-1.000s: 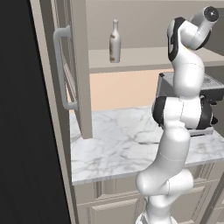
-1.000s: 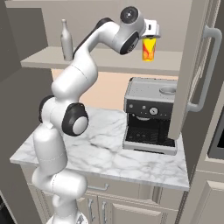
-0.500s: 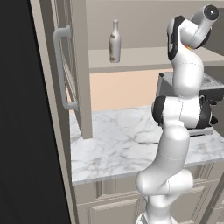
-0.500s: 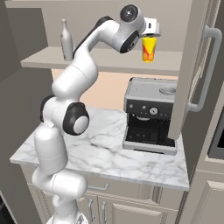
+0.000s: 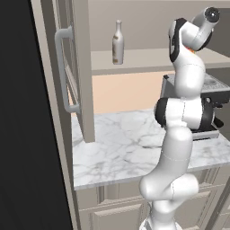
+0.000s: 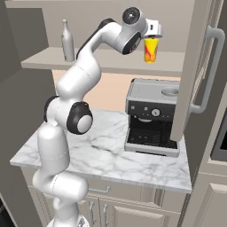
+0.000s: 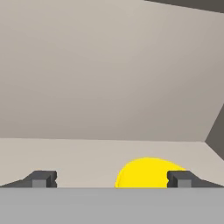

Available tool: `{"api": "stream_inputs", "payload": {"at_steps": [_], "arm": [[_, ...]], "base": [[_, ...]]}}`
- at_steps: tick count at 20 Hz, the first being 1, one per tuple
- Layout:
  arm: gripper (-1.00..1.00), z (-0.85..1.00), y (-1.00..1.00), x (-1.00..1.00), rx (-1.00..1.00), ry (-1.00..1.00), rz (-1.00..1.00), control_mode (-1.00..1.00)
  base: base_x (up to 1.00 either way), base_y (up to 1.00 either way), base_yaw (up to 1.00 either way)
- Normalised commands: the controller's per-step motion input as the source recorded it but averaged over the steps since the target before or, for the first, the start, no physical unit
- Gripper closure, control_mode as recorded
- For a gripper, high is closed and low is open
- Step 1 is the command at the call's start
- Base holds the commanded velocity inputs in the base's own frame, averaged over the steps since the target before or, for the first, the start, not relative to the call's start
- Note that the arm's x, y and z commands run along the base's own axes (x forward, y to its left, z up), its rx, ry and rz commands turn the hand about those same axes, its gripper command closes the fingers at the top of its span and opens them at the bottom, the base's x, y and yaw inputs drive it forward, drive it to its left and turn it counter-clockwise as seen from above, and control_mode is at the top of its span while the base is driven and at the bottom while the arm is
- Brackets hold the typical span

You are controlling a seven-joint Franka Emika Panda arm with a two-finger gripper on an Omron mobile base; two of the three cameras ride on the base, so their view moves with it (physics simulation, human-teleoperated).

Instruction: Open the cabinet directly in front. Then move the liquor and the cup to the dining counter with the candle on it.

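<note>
Marble bench (image 6: 106, 164) below, the cabinet (image 5: 81, 67) is standing open, both doors swung wide. On its shelf (image 6: 111, 62) one liquor (image 6: 67, 41) is waiting at the left and one cup (image 6: 150, 49) at the right. Jaws (image 7: 111, 179) are gaping wide above the cup, grasping nothing. Next, I judge: centring, lowering, clenching on it.

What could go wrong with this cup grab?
1. In the hand view the cup sits off-centre, close to one fingertip of the open gripper; closing now might push or tip it rather than clamp it.
2. The open cabinet door hangs close beside the cup, so the retreat could clip it.
3. A dropped cup would land on the shelf.
</note>
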Motion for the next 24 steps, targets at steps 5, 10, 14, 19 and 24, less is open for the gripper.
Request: {"api": "stream_inputs", "payload": {"at_steps": [5,10,14,19,24], "arm": [[-1.00,-0.22,0.00,0.00,0.00,0.00,0.00,-1.00],[-1.00,-0.33,0.00,0.00,-0.01,0.00,0.00,-1.00],[-1.00,-0.28,0.00,0.00,-0.02,0.00,0.00,-1.00],[1.00,-0.19,0.02,0.00,-0.03,0.00,0.00,-1.00],[1.00,0.00,0.00,0.00,0.00,0.00,0.00,-1.00]], "base": [[0.00,0.00,0.00],[0.00,0.00,0.00],[0.00,0.00,0.00],[0.00,0.00,0.00],[0.00,0.00,0.00]]}}
